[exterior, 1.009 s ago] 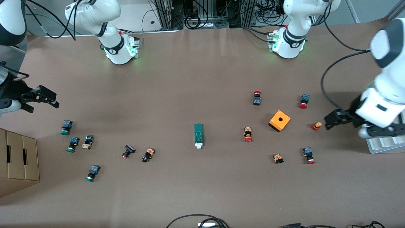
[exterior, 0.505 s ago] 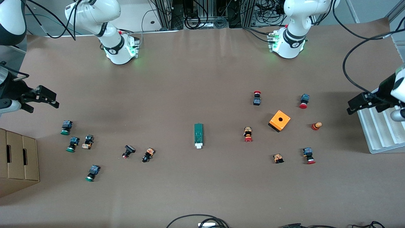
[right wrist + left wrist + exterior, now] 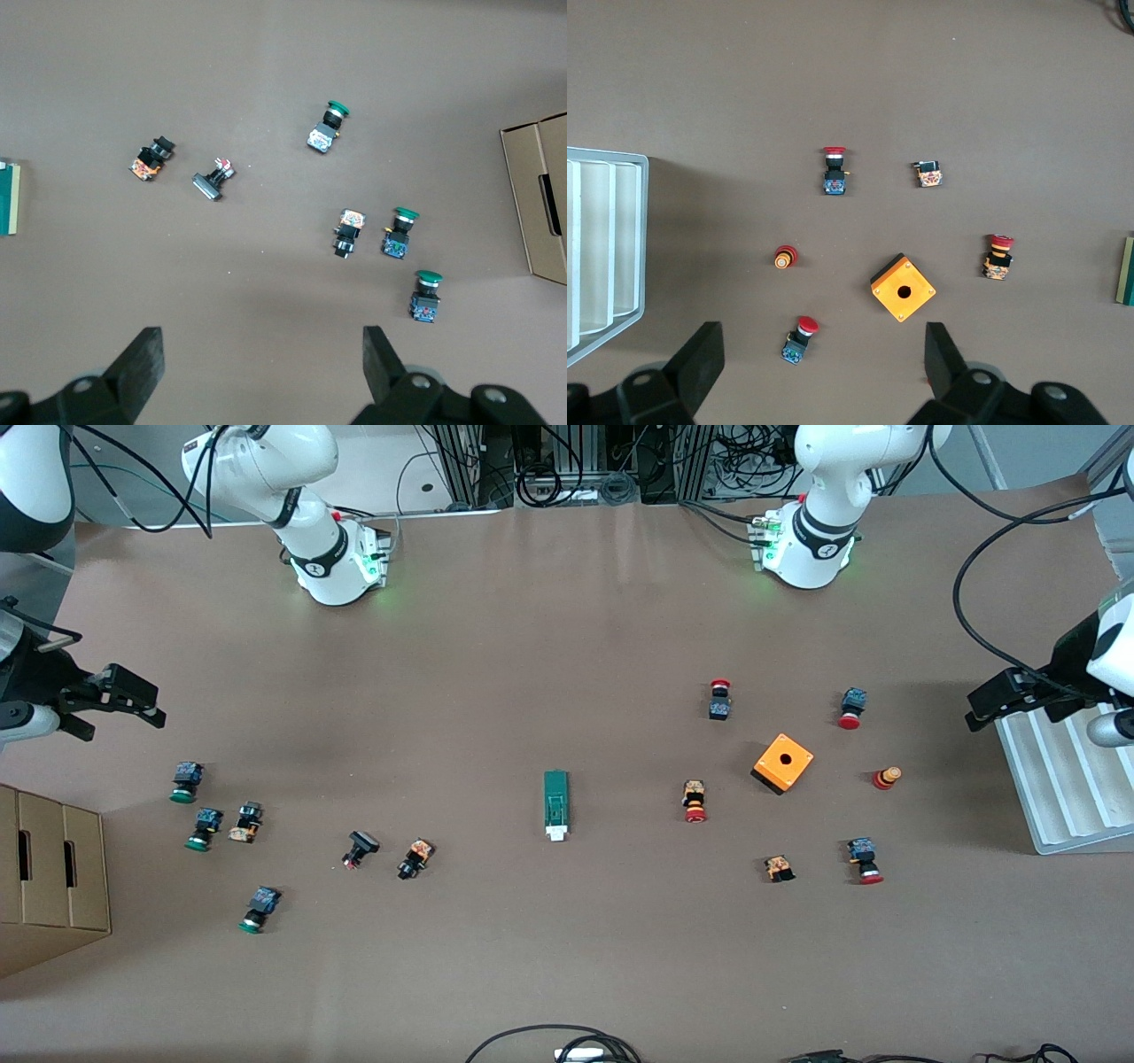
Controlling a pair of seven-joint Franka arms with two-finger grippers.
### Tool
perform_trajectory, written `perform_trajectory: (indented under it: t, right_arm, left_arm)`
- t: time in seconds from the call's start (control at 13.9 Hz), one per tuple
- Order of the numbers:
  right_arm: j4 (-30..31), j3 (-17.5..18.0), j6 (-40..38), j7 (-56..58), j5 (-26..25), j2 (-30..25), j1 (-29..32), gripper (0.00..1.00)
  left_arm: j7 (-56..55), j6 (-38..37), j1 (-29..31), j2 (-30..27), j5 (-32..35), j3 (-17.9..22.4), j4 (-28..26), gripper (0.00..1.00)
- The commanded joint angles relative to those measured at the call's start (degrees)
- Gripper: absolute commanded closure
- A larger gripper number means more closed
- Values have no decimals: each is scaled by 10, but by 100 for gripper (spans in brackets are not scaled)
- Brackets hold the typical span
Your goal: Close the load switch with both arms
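Note:
The load switch [image 3: 555, 804], a narrow green bar with a white end piece, lies flat in the middle of the table; the white end points toward the front camera. Its edge shows in the left wrist view [image 3: 1129, 270] and the right wrist view [image 3: 9, 197]. My left gripper [image 3: 983, 707] is open and empty, up over the left arm's end of the table beside a white ribbed tray; its fingers [image 3: 700, 359] stand wide apart. My right gripper [image 3: 146, 701] is open and empty, held over the right arm's end; it waits, fingers [image 3: 142, 359] wide apart.
An orange box with a hole [image 3: 783, 763] and several red-capped push buttons [image 3: 695, 801] lie toward the left arm's end. Several green-capped buttons [image 3: 186, 781] lie toward the right arm's end. A cardboard box [image 3: 53, 877] and the white ribbed tray [image 3: 1063, 779] stand at the table's ends.
My left arm has swung away from the small red-orange cap, out toward the white tray at its end of the table. The right arm and load switch have not moved.

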State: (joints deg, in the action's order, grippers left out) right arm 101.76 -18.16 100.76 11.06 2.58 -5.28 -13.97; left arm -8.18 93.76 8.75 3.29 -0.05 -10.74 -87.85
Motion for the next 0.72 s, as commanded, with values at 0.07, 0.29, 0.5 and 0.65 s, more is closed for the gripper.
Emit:
perform_trajectory:
  t: [0.07, 0.29, 0.5, 0.65]
  right_arm:
    - [-10, -3, -7, -2, -4, 4, -4, 0]
    - [-10, -3, -7, -2, -4, 4, -4, 0]
    - [-10, -3, -7, -2, -4, 4, -5, 0]
    - [-10, -3, -7, -2, -4, 4, -4, 0]
  left_arm:
    - [-6, 4, 3, -13, -8, -1, -16, 0]
    - [-4, 27, 1, -4, -10, 1, -21, 0]
    - [0, 39, -2, -5, -12, 4, -33, 0]
    - [43, 34, -27, -5, -11, 49, -31, 0]
